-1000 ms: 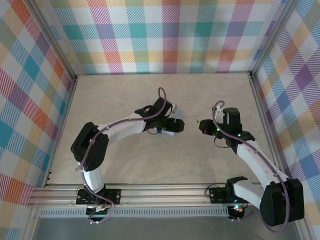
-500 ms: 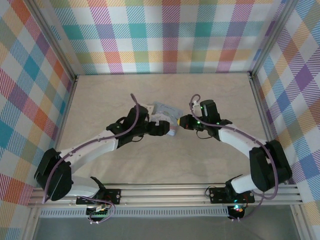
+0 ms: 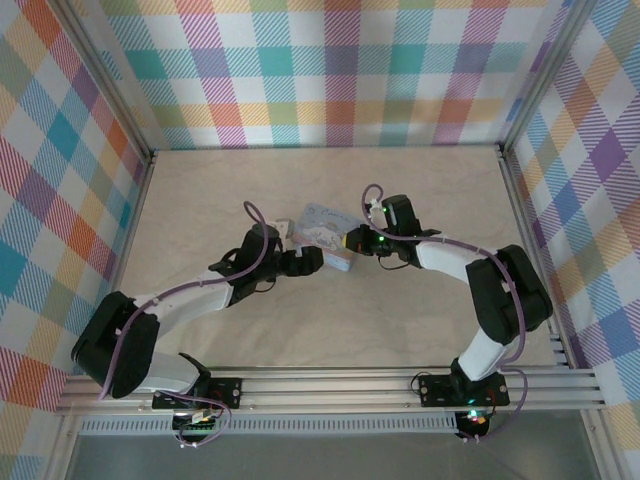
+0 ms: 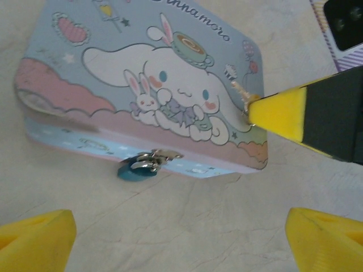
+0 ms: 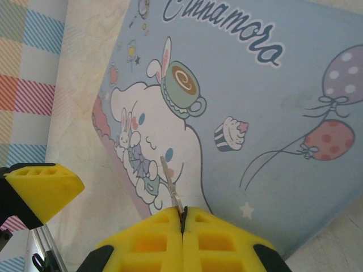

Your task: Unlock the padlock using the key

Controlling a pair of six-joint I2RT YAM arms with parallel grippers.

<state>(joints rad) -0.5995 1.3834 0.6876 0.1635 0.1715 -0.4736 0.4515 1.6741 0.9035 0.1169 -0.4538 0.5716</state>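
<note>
The padlock, small with a dark blue body and a silvery shackle, hangs on the hasp at the near side wall of a light blue cartoon-print tin box. My left gripper stands open just in front of it, its yellow fingertips apart on either side with bare table between. My right gripper is shut on the key, a thin silvery blade sticking out over the tin's lid. In the left wrist view the key and the right fingertip hover over the lid's right corner.
The tin box sits mid-table with the left gripper at its near side and the right gripper at its right. Checked walls close the table on three sides; a metal rail runs along the near edge.
The right arm has stretched inward to the tin box. The left gripper has opened wider and drawn back a little. The right gripper brought the key from the right to over the lid.
</note>
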